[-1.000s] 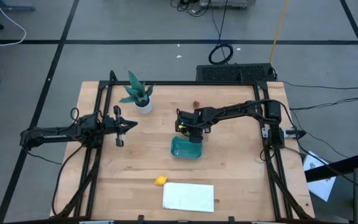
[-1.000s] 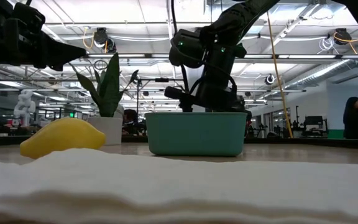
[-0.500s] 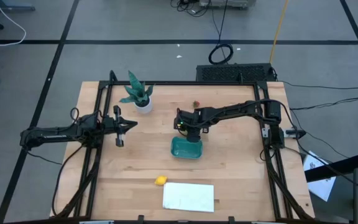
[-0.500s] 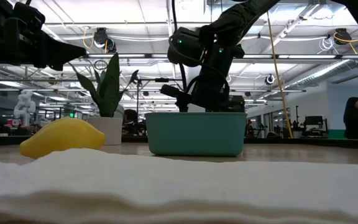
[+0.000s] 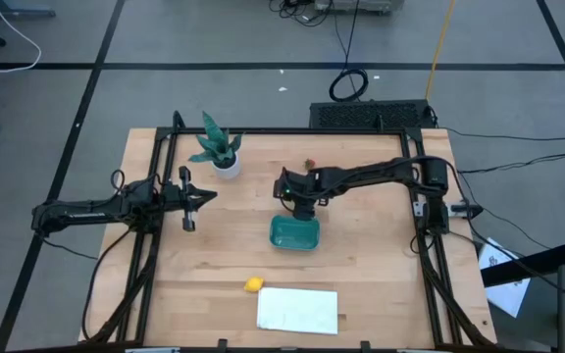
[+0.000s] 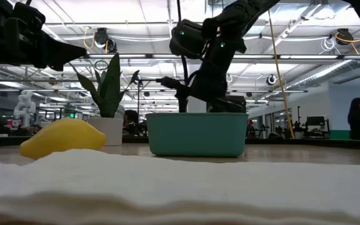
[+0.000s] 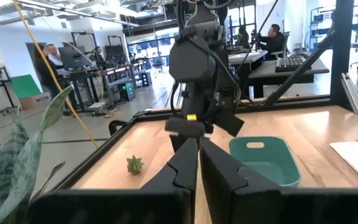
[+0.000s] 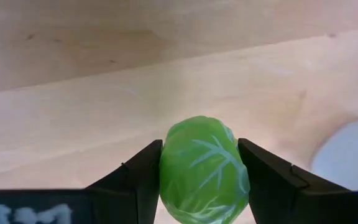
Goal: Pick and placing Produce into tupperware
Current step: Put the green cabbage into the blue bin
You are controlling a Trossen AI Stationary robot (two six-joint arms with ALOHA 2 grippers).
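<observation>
While the right hand (image 8: pixel 201 171) grips the light green ball (image 8: pixel 204 168) between its fingers, it hangs just beyond the tupperware's (image 5: pixel 293 234) far edge.

Grey floor (image 5: pixel 57 98) with dark seams — bright ceiling lights (image 6: pixel 330 34) overhead.

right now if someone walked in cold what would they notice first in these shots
The right end effector, above the table's middle just beyond the teal tupperware, is shut on a light green ball. A yellow lemon-like piece lies near the front edge beside a flat white sheet. The left end effector waits at the left, nearer than a potted plant.
</observation>
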